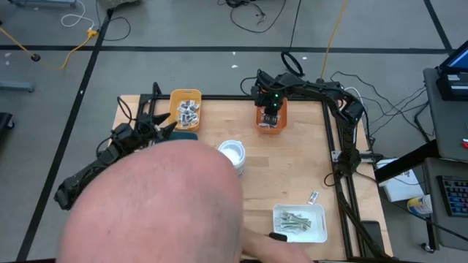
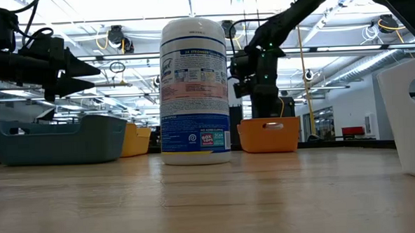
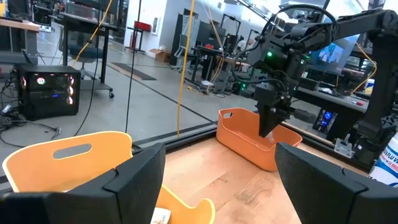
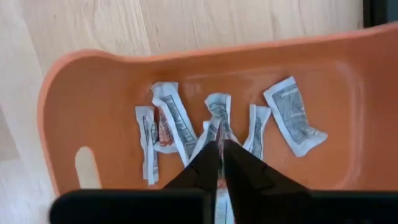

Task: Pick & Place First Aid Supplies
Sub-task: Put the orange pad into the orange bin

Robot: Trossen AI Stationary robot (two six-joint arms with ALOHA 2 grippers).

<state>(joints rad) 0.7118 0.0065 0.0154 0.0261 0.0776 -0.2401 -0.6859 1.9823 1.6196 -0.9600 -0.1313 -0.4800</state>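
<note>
**Right gripper nearly closed over the orange bin, left gripper waiting wide**

From my station I see the right gripper (image 4: 220, 144) hanging point-down over the orange plastic bin (image 1: 271, 123) at the far edge of the wooden table (image 1: 292, 172). Its 2 dark fingers sit almost together with only a thin slit between them. A strip of wrapper shows in that slit in the right wrist view, but I cannot tell whether the fingers grip it or merely stand in front of it. Below them, white sachets (image 4: 168, 121) with grey print lie flat on the bin floor, about 6 of them, some overlapping, with 1 packet (image 4: 291, 116) lying apart toward a side wall.

The left gripper (image 3: 217, 180) hovers near the yellow plastic bin (image 1: 186, 109), fingers spread wide and holding nothing. That yellow bin holds a cluster of silvery-grey wrappers (image 1: 188, 112). A teal bin (image 2: 61, 140) sits just beside it in the low view.

A white cylindrical wipes canister with a blue label (image 2: 194, 92) stands upright mid-table. At the near right, a white rectangular tray (image 1: 300, 222) holds a loose heap of thin pale-green strips (image 1: 295, 220), and 1 small sachet (image 1: 313, 197) lies on the bare wood just beyond the tray. A person's head (image 1: 157, 204) covers much of the near left of the overhead view, with a hand (image 1: 281, 245) reaching toward the tray.
</note>
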